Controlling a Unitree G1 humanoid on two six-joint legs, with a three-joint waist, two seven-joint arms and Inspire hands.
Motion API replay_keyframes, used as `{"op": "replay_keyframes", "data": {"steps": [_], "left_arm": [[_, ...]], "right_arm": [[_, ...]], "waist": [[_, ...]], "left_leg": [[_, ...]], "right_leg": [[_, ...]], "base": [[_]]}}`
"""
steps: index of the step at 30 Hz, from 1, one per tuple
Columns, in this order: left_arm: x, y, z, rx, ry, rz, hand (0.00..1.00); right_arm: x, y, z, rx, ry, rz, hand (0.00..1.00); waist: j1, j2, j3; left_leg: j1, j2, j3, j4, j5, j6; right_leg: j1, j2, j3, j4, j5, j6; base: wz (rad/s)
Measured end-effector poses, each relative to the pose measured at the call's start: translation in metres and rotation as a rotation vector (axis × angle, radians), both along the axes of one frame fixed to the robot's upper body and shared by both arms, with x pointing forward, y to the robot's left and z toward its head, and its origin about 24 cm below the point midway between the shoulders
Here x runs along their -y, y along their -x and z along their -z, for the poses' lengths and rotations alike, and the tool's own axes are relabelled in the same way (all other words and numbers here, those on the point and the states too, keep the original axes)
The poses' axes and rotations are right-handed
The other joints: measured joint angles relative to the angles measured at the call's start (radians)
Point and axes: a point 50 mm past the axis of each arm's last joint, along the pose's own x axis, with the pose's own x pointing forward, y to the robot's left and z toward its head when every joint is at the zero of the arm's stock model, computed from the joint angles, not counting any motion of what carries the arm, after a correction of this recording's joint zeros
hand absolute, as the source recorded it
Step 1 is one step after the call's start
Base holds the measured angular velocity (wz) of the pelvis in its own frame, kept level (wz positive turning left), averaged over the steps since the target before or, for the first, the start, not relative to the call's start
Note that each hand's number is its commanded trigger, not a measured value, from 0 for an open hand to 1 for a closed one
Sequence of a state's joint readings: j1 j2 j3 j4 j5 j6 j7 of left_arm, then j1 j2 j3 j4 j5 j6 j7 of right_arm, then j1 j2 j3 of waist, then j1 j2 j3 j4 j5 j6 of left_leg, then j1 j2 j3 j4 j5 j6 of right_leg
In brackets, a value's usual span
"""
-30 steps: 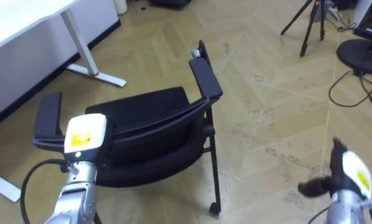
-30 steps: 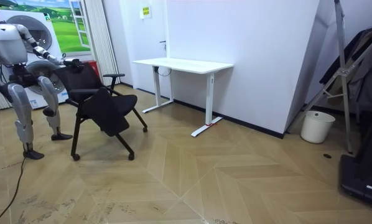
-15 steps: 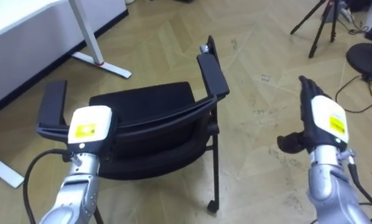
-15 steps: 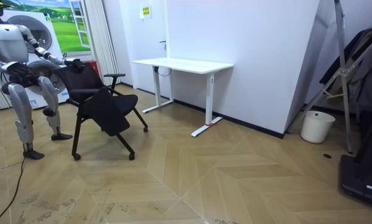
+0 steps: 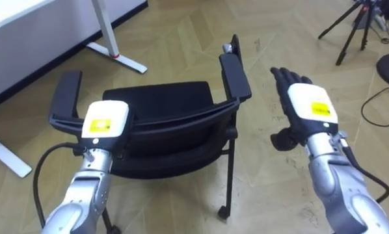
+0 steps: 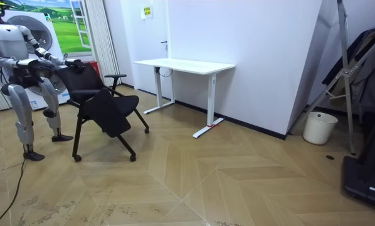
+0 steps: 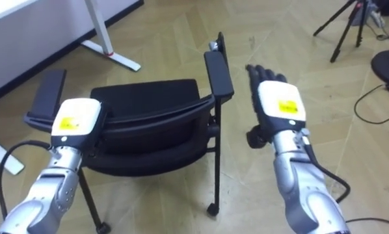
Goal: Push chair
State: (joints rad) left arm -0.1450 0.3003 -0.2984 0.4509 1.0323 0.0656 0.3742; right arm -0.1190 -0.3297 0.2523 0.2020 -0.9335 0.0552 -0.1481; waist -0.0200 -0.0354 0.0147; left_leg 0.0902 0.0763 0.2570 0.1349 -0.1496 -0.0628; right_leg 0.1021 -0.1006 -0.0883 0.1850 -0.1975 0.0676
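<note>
Left hand [image 5: 105, 121]: back up, resting at top edge of black chair [image 5: 162, 107] backrest, left end; grasp cannot be told, front of hand hidden behind backrest. Right hand [image 5: 308, 110]: spread flat, fingers straight, raised in air just right of chair's right armrest [image 5: 235, 75], apart from it, holding nothing. Chair on wooden floor [image 5: 181, 26] directly before robot, seat facing away. Room view: robot stands behind chair at room view's left; white desk [image 6: 184, 64] beyond, against wall. Tripod [image 5: 350, 26] at far right.
</note>
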Motion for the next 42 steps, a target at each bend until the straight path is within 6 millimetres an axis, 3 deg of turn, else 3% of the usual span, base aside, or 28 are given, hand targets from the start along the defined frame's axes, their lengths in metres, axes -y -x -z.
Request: {"op": "replay_keyframes", "data": {"steps": [9, 17, 26, 31, 42], "left_arm": [[0.003, -0.001, -0.002, 0.013, 0.000, 0.029, 1.00], [0.009, -0.005, -0.001, 0.007, -0.019, 0.060, 1.00], [0.015, -0.008, -0.001, 0.007, -0.025, 0.089, 1.00], [0.020, -0.009, -0.002, 0.010, -0.024, 0.107, 1.00], [0.023, -0.009, -0.001, 0.009, -0.020, 0.114, 1.00]], "right_arm": [[-0.005, -0.004, -0.003, -0.010, 0.031, -0.040, 0.00], [-0.009, -0.003, -0.001, -0.053, 0.032, -0.062, 0.00], [-0.034, -0.004, -0.001, -0.108, 0.053, -0.174, 0.00], [-0.035, -0.005, -0.001, -0.126, 0.057, -0.184, 0.00], [-0.050, -0.011, -0.006, -0.166, 0.088, -0.226, 0.00]], "waist": [[0.004, -0.002, -0.0024], [0.025, -0.020, -0.0116], [0.033, -0.021, -0.0104], [0.052, -0.023, -0.0084], [0.056, -0.021, -0.0036]], "left_leg": [[-0.011, -0.001, -0.026, 0.001, 0.000, 0.000], [-0.009, -0.001, -0.034, 0.000, 0.000, 0.000], [-0.008, -0.001, -0.055, 0.001, 0.000, 0.000], [-0.007, -0.001, -0.056, 0.000, 0.000, 0.000], [-0.010, -0.002, -0.072, 0.000, 0.000, 0.000]], "right_leg": [[0.001, 0.000, -0.022, 0.000, 0.000, 0.000], [0.005, 0.000, -0.027, 0.000, 0.000, 0.000], [0.017, -0.001, -0.052, -0.001, 0.000, 0.000], [0.019, -0.001, -0.053, -0.001, 0.000, 0.000], [0.025, 0.000, -0.061, -0.003, 0.000, 0.000]], "base": [[0.07], [0.00], [0.07], [0.00], [0.02]]}}
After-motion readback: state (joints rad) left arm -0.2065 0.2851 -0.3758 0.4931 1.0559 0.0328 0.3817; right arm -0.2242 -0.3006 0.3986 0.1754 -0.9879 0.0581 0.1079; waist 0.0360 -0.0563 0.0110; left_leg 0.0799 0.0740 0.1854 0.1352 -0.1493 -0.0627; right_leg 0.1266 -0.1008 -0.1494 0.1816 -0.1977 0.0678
